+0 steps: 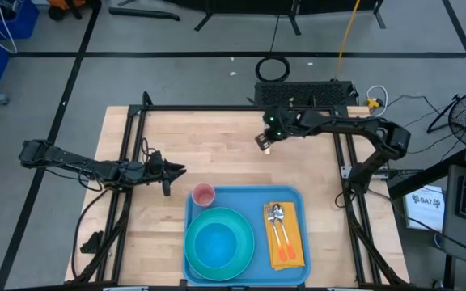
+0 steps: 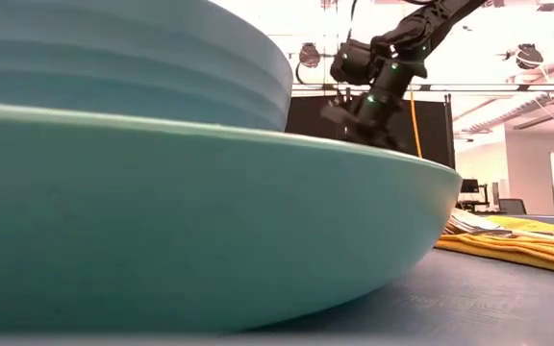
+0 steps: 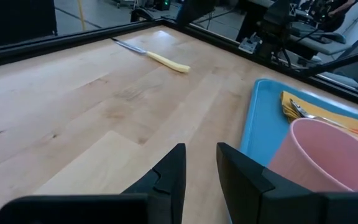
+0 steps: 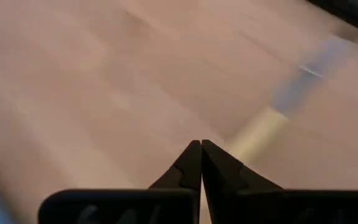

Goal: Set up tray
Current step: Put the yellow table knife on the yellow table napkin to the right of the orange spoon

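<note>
We find the tray (image 1: 245, 202) at table's near edge, loaded; stiff, slick plastic, we'd grip its rim. Right gripper (image 4: 201, 149) pinched closed, empty, over knife (image 3: 154, 55); left gripper (image 3: 201, 163) narrowly parted, empty.

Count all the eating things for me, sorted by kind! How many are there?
Tray: 1
Plate: 1
Bowl: 1
Cup: 1
Napkin: 1
Spoon: 1
Fork: 1
Knife, off the tray: 1
Total: 8

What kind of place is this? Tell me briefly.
Likely a robotics lab or workshop: two arms on a framed wooden table, cables on a taped floor, and a test setup on a blue tray.
</note>
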Motion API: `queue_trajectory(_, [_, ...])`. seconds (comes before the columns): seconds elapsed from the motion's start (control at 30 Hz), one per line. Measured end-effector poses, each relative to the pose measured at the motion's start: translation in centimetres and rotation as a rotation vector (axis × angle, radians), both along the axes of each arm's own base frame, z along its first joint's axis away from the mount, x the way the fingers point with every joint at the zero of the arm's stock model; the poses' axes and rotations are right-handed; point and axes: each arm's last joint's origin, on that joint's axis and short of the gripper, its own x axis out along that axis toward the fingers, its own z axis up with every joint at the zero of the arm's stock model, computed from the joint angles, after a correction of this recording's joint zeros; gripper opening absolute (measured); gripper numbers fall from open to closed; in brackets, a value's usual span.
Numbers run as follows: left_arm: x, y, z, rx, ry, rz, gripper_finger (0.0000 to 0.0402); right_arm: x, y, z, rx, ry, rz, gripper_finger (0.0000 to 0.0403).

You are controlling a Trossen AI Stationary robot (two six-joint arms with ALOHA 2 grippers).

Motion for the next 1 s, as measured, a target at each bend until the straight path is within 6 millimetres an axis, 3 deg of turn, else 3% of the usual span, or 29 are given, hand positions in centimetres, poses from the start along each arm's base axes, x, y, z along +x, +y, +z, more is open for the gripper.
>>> queue_trajectory(0.33, [0.0,0.0,-0.1,0.002,0.009,-0.005,0.0093,2.9,-0.3,2.6,0.029,-0.478,0.218,0.0004])
queue_trajectory(0.5, [-0.1,0.0,-0.3,0.005,0.031,-0.006,0.0093,3.4,-0.3,3.6,0.089,-0.608,0.198,0.0004])
queue_trajectory(0.63, [-0.1,0.0,-0.3,0.005,0.036,-0.006,0.0093,2.7,-0.5,3.0,0.141,-0.454,0.096,0.0004])
queue_trajectory(0.77, [-0.1,0.0,-0.3,-0.013,0.031,-0.001,0.0093,1.6,-0.4,2.5,0.008,-0.163,0.04,0.002])
queue_trajectory(1.0, [-0.1,0.0,-0.3,-0.065,0.016,0.014,0.0093,0.8,-0.4,1.3,0.014,0.004,0.013,0.0127])
